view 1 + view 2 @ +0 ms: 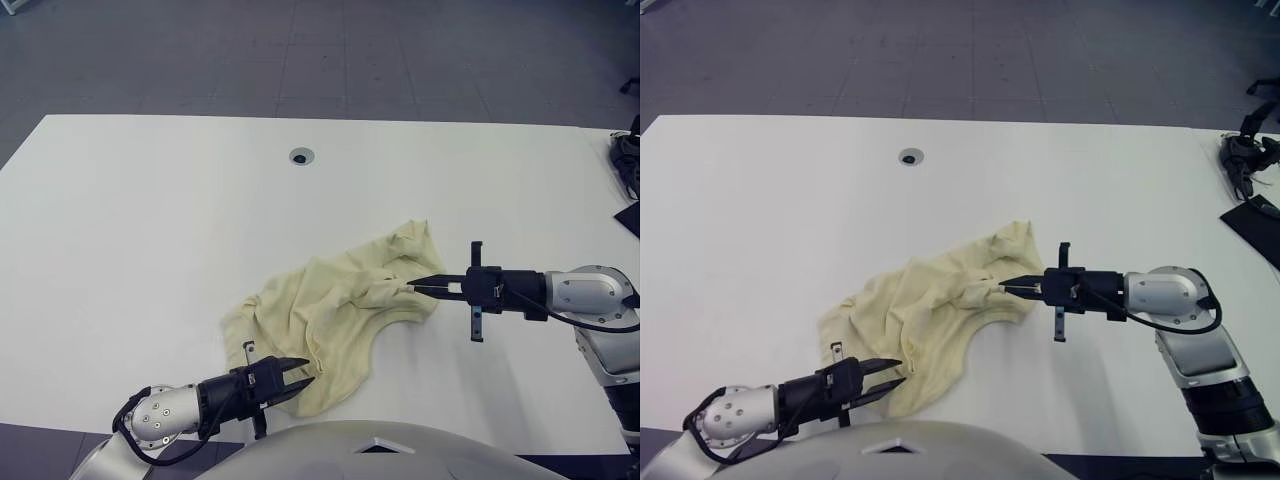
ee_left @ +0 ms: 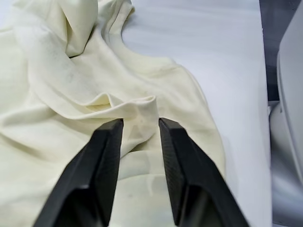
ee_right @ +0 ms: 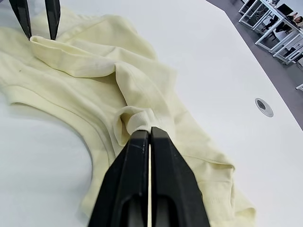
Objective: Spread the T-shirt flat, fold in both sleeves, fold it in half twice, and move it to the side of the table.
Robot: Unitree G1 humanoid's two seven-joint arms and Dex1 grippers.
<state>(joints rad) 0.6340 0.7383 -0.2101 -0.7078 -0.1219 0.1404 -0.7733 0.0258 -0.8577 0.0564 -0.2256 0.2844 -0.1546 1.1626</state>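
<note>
A bunched fold of the crumpled T-shirt is clamped in the clenched right claw; another fold, opposite, is straddled by the released left claw.

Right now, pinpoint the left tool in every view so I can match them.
Left eye view: left tool at the near table edge, tips on the T-shirt's hem.
Right eye view: left tool at that same hem.
Left wrist view: its open fingers straddle bunched T-shirt cloth.
Right wrist view: left tool far across the T-shirt, beyond the right tool.
Shared landmark: the T-shirt.
</note>
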